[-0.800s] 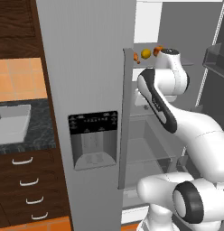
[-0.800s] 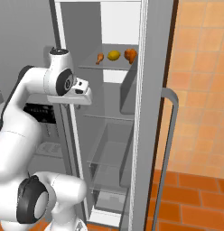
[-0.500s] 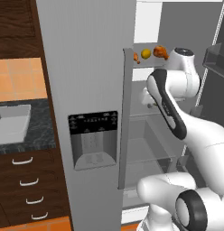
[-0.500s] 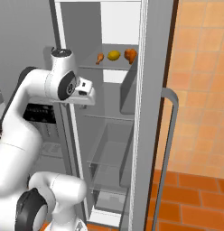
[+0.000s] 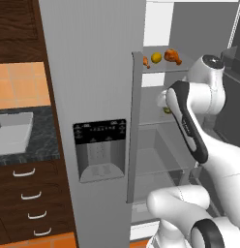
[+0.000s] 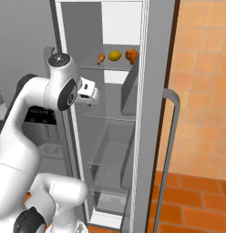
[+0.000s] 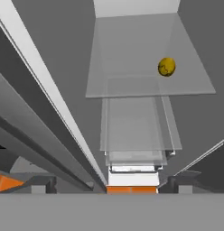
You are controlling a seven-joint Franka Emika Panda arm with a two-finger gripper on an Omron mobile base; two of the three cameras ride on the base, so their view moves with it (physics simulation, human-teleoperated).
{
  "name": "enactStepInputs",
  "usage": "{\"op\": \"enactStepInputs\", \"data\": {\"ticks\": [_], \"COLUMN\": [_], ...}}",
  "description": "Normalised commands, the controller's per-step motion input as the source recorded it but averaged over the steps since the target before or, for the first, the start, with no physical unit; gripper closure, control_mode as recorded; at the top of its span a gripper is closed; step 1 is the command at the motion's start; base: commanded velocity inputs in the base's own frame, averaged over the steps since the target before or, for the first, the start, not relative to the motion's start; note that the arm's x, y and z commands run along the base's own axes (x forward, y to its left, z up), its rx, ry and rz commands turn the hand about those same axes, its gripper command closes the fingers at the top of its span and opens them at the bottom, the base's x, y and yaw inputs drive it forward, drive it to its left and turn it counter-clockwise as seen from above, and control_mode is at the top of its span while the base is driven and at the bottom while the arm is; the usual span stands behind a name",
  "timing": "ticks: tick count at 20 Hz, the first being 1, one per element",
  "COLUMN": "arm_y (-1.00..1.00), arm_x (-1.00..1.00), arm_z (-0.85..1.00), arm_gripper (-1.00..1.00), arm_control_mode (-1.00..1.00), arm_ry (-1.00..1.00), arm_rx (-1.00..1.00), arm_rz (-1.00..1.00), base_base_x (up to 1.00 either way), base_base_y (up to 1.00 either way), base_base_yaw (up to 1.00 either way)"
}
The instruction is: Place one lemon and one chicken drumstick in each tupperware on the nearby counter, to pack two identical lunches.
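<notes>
On the open fridge's top shelf lie a small drumstick [image 5: 145, 61] [image 6: 101, 58], a yellow lemon [image 5: 156, 57] [image 6: 115, 56] and a bigger orange-brown drumstick [image 5: 172, 56] [image 6: 131, 55]. A second lemon [image 7: 166, 66] [image 5: 166, 110] rests on the glass shelf below, half hidden by my arm in the left base view. My gripper [image 6: 90, 94] [image 7: 112, 185] hangs open and holds nothing, in front of the fridge opening and short of the lemon. A light-grey tupperware [image 5: 13, 133] sits on the black counter [image 5: 42, 145] at far left.
The fridge's grey left door with its dispenser panel [image 5: 99, 150] stands between the counter and the shelves. The open right door with a long handle [image 6: 167, 150] flanks the compartment. More glass shelves and bins [image 7: 134, 135] lie below. Drawers [image 5: 25, 193] sit under the counter.
My arm has swung to the right, carrying the hand across in front of the fridge compartment. The food on the shelves has not moved.
</notes>
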Motion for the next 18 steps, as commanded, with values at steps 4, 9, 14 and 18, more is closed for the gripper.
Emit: {"op": "enactStepInputs", "data": {"ticks": [4, 9, 14, 18], "arm_y": [-0.61, -0.22, -0.27, -0.38], "arm_x": [0.01, 0.34, 0.66, 0.78], "arm_z": [-0.35, -0.99, -0.60, -0.24], "arm_gripper": [-1.00, -1.00, -1.00, -1.00], "arm_control_mode": [-1.00, -1.00, -1.00, -1.00], "arm_ry": [0.00, -0.03, -0.06, 0.00], "arm_rx": [-0.06, -0.13, -0.02, 0.00], "arm_rz": [0.00, 0.00, -0.04, -0.06], "base_base_x": [0.00, 0.00, 0.00, 0.00], "base_base_y": [0.00, 0.00, 0.00, 0.00], "base_base_yaw": [0.00, 0.00, 0.00, 0.00]}}
